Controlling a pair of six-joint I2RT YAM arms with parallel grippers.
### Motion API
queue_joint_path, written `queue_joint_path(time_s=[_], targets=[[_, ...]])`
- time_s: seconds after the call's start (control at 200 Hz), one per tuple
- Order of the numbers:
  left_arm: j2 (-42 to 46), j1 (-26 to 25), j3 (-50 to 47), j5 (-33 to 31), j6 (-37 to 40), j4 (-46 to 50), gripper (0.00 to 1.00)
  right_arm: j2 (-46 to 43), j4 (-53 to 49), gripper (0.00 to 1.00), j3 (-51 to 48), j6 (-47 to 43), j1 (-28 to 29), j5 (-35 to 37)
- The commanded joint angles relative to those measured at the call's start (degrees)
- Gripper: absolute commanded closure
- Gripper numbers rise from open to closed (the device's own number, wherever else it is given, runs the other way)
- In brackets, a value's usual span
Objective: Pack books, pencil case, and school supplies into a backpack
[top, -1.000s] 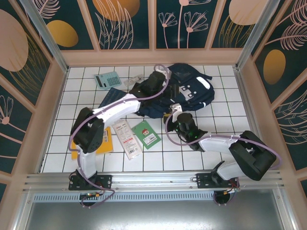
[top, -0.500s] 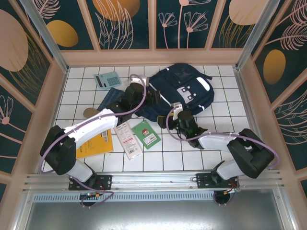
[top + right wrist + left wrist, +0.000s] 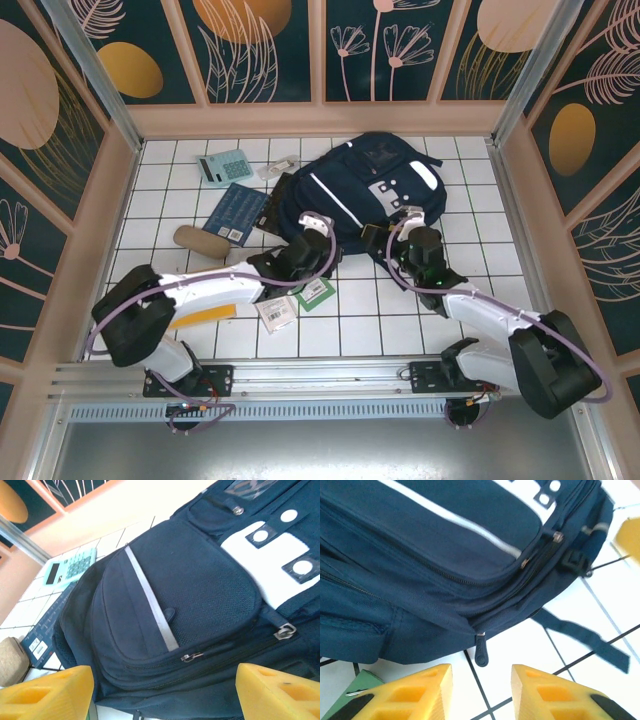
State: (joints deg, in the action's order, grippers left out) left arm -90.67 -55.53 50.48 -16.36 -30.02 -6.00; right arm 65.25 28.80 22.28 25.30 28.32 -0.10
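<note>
The navy backpack lies flat on the tiles with its zippers closed. My left gripper is at its near edge. In the left wrist view that gripper is open, and a dark zipper pull hangs from the backpack's edge just ahead of the gap, untouched. My right gripper stands wide open beside the backpack's near right side, holding nothing. The teal calculator, dark blue book and tan pencil case lie to the left. My left arm partly covers the green book, white-and-red pack and orange-yellow book.
A small clear packet lies at the back beside the backpack's left edge. A loose dark strap trails over the tiles near my left fingers. Patterned walls close the table on three sides. Bare tiles stretch along the right and the near edge.
My left arm swung back from the backpack's middle to its near edge, its jaws narrowing. The right gripper opened and shifted right. The backpack now lies flatter.
</note>
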Motion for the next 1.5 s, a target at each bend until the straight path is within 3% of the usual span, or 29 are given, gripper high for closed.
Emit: queue_joint_path(time_s=[0.0,0.445,0.911,0.996,1.146,1.246,1.496], targets=[[-4.51,-0.74,1.99,-2.14,2.16,-1.32,0.65,-2.21,-1.20,0.25,-1.43,1.16,-0.76,-0.60],[-16.86,-0.85,9.62,-1.32,1.72,-2.14,0.65,-4.28,-1.30,0.25,-3.46,1.81,-1.10,-0.54],[-23.88,-0.94,15.38,-8.82,1.57,5.78,0.67,-4.08,-0.51,0.25,-3.74,2.04,-1.25,-0.72],[-24.53,-1.14,15.76,-9.89,1.66,6.46,0.74,-3.87,-0.35,0.25,-3.65,2.12,-1.25,-0.86],[-25.11,-1.94,16.58,-11.93,2.07,8.10,0.73,-3.91,-0.41,0.24,-3.65,2.21,-1.33,-0.83],[-24.86,-2.17,16.69,-12.43,2.12,8.83,0.95,-3.91,-0.24,0.25,-3.74,2.43,-1.29,-0.93],[-21.29,-2.27,15.45,-12.28,1.72,9.09,1.00,-3.74,0.42,0.25,-4.26,3.23,-1.26,-1.45]])
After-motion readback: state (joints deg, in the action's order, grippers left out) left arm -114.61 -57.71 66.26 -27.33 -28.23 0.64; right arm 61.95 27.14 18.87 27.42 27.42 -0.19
